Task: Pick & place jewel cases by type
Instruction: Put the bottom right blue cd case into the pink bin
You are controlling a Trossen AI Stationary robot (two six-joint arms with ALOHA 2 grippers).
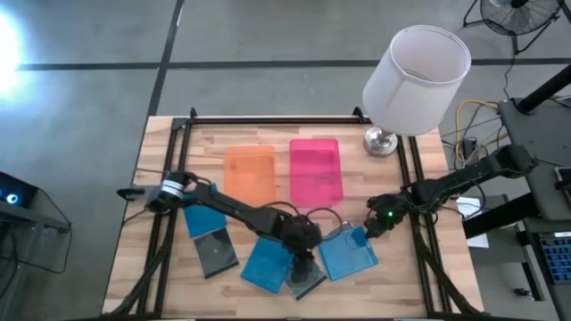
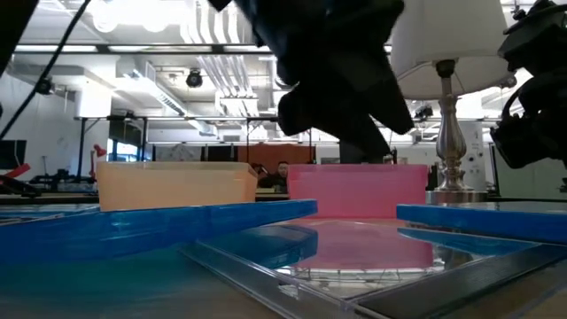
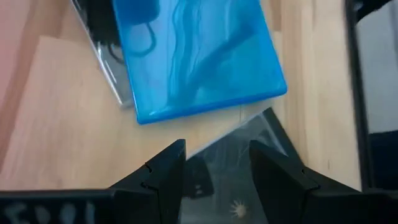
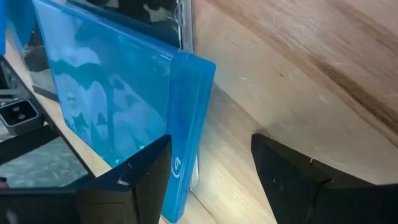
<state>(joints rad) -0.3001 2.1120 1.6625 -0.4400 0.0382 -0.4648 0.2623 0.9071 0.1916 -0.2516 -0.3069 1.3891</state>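
The left gripper (image 1: 306, 260) is positioned low over the front centre of the wooden table (image 1: 419, 267), directly above a dark grey/clear jewel case (image 1: 303, 278) that the arm largely hides in the high view. In the left wrist view its fingers (image 3: 163, 174) stand apart, with a corner of the clear case (image 3: 249, 149) visible in the gap; no contact can be confirmed. A blue jewel case (image 1: 268, 263) lies just to the left of that clear case and appears to overlap it, and a second blue jewel case (image 1: 348, 252) lies just to its right. The right gripper (image 1: 373, 223) is at the far right corner of this second blue case. In the right wrist view its fingers (image 4: 149, 174) are apart with the case edge (image 4: 186, 124) near the gap; whether a finger touches it cannot be determined. At the left, another blue jewel case (image 1: 204, 218) is partly covered by the left arm, with a dark jewel case (image 1: 216, 251) just in front of it. The orange tray (image 1: 250, 175) and pink tray (image 1: 316, 169) sit side by side behind the cases. A white-shaded lamp (image 1: 417, 67) stands at the back right; its shade hides part of its base. In the low view the left arm blocks the upper centre, and case edges fill the foreground.
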